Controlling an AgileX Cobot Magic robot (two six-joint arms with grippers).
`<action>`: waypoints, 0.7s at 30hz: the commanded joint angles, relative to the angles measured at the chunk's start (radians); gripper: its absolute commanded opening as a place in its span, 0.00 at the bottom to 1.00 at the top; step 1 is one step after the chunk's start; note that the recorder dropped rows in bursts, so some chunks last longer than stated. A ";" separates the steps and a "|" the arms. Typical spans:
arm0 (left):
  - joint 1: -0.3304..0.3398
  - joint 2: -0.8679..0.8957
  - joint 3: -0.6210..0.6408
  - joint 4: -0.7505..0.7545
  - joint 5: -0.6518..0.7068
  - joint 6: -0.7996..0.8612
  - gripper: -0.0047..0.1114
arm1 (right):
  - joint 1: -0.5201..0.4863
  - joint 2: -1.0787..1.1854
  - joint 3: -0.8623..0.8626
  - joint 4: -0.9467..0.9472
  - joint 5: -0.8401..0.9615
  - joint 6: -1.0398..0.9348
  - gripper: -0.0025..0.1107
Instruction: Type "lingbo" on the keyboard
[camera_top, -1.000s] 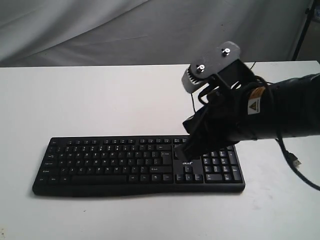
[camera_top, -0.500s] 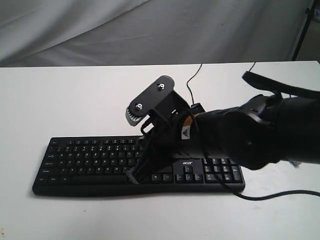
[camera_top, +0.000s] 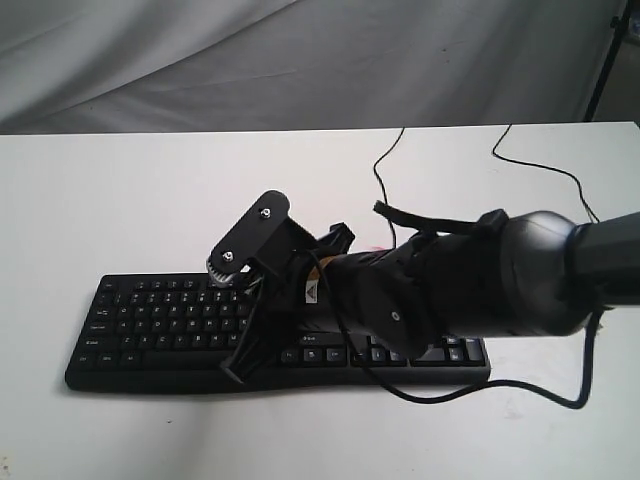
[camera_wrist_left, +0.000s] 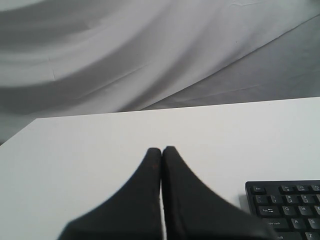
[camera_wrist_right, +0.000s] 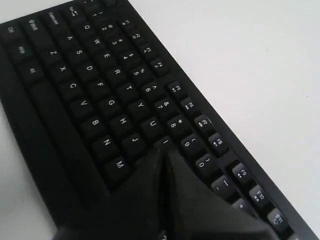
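The right gripper (camera_top: 240, 362), its two fingers clenched into a single narrow point and grasping nothing, reaches in from the right across the keyboard (camera_top: 150, 320). The black full-size board lies flat on the white tabletop (camera_top: 120, 200), its long side running left to right, toward the near edge. In the right wrist view the gripper (camera_wrist_right: 164, 150) sits over the right half of the letter block, at the I key (camera_wrist_right: 165, 142), with J, K and U close around it. Whether it is pressing the cap or hovering just above it cannot be told. The left gripper (camera_wrist_left: 161, 149), also pinched closed and empty, hangs above bare tabletop to the left of the keyboard, whose corner (camera_wrist_left: 282, 205) shows in its view.

The board looks like light, stiff plastic, and on this smooth surface a sideways shove would probably slide it. It needs no grasp. Contact belongs on the centre of one keycap, pushed straight down and lifted cleanly. The caps are small and tightly packed, so an off-centre tip risks catching a neighbour. A thin black cable (camera_top: 378, 175) trails from the far side of the keyboard, well apart from the keys.
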 joint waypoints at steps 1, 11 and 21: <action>-0.004 0.003 0.005 -0.001 -0.004 -0.003 0.05 | 0.002 0.038 -0.007 -0.018 -0.078 -0.015 0.02; -0.004 0.003 0.005 -0.001 -0.004 -0.003 0.05 | 0.002 0.096 -0.007 -0.018 -0.130 -0.024 0.02; -0.004 0.003 0.005 -0.001 -0.004 -0.003 0.05 | 0.000 0.132 -0.007 -0.018 -0.146 -0.028 0.02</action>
